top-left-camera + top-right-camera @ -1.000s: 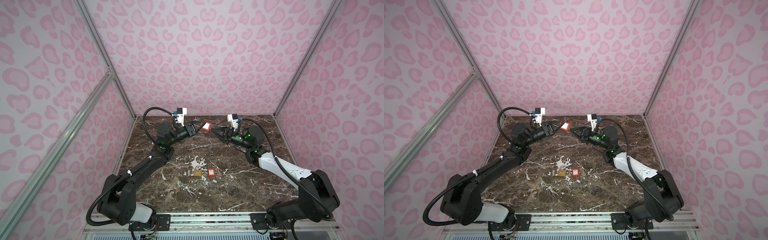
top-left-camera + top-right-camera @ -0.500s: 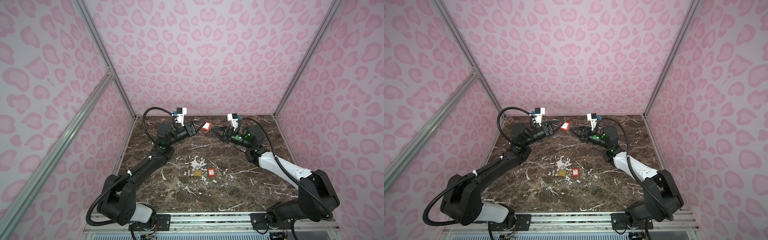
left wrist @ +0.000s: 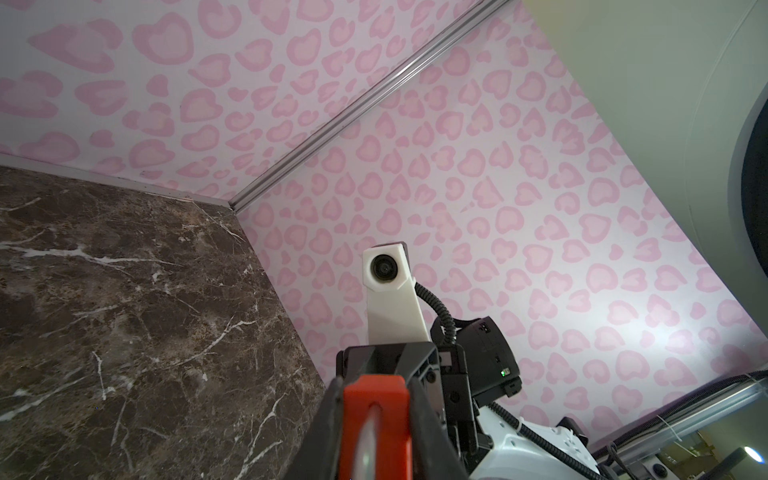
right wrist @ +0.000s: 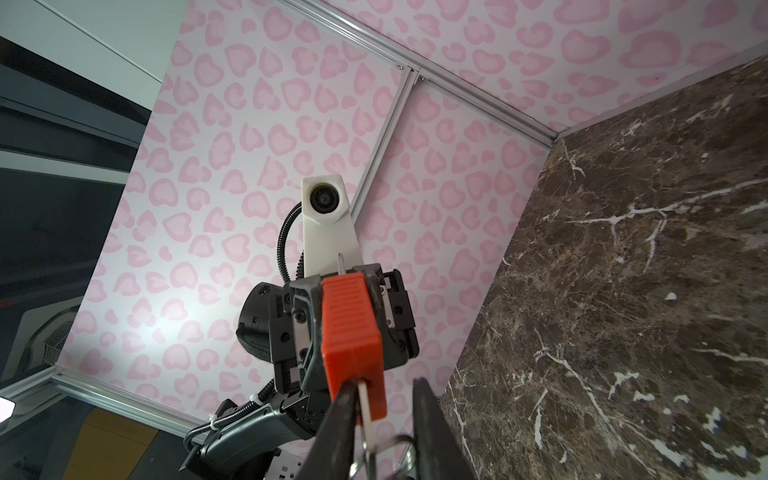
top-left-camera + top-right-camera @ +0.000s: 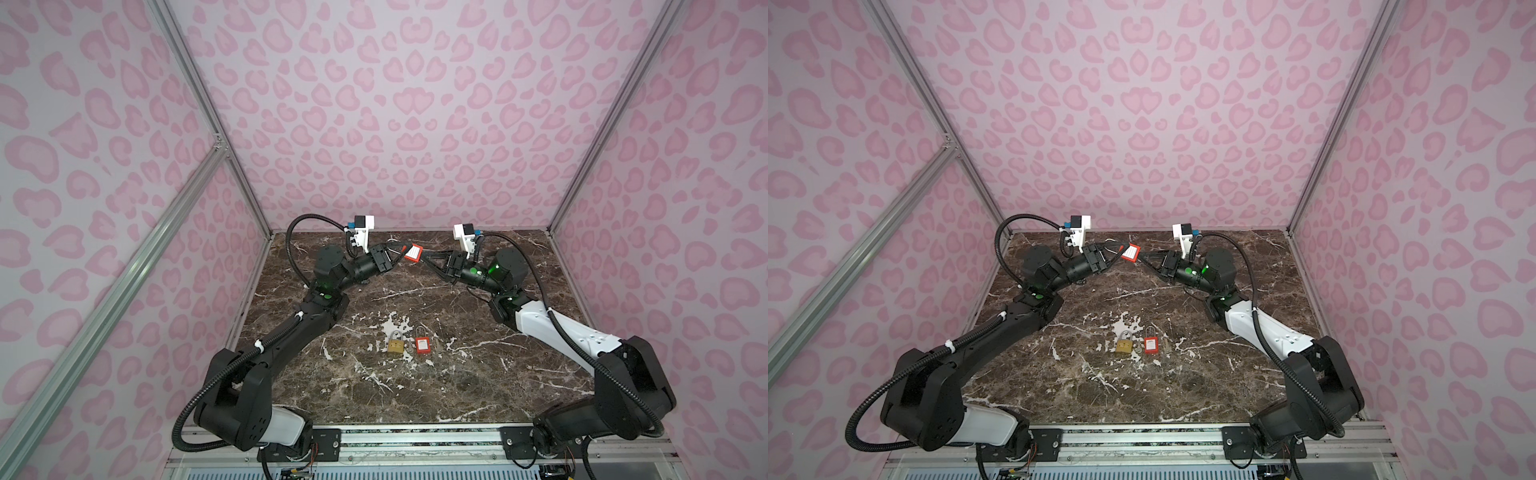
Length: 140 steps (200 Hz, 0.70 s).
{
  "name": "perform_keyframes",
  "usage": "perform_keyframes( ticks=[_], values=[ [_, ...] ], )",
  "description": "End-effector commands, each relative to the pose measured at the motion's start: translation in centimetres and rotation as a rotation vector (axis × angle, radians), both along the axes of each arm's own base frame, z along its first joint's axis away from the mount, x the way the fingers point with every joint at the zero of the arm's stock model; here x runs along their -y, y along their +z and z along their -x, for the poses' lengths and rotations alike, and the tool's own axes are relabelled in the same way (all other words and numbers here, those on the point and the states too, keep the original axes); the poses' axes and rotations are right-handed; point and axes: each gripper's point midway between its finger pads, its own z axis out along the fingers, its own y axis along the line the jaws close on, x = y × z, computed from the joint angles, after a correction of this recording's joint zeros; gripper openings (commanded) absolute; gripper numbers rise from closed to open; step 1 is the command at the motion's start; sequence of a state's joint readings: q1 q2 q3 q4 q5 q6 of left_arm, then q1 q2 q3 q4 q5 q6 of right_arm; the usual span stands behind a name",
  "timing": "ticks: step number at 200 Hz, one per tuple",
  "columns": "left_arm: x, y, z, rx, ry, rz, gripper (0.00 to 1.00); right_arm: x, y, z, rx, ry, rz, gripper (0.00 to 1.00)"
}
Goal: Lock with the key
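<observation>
Nearest, on the marble worktop (image 5: 374, 399), a brass padlock (image 5: 395, 345) and a small red padlock (image 5: 422, 345) lie just beside each other, clear of both arms. Far back, in mid-air, the left end effector (image 5: 401, 254) is clamped on the raised red padlock (image 5: 414, 253). The right end effector (image 4: 386, 386) brackets the key (image 4: 365, 401), whose blade sits in the keyway; whether its jaws actually pinch the key I cannot tell. If that hold is loose, a turn would likely slip off the key, and a skewed twist could wrench the lock from the left grip. Only the right wrist view shows the blade entering the lock; both top views show just red between the fingertips
</observation>
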<state>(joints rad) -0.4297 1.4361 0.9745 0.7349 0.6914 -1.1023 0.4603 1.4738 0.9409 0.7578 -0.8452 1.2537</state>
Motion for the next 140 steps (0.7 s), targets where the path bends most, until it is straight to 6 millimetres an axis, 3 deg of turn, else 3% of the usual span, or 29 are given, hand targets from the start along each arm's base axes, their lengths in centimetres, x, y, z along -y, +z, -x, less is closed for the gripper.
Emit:
perform_keyframes(
  ticks=[1, 100, 140],
  values=[
    [-0.1, 1.7, 0.4, 0.072, -0.008, 0.031, 0.05, -0.2, 0.4, 0.3, 0.023, 0.016, -0.006, 0.19],
    [-0.1, 1.4, 0.4, 0.063, -0.004, 0.031, 0.05, 0.1, 0.2, 0.8, 0.015, 0.012, 0.004, 0.03],
    [-0.2, 0.2, -0.7, -0.020, 0.022, 0.042, 0.05, 0.1, 0.3, 1.2, 0.085, -0.018, 0.045, 0.04]
  ],
)
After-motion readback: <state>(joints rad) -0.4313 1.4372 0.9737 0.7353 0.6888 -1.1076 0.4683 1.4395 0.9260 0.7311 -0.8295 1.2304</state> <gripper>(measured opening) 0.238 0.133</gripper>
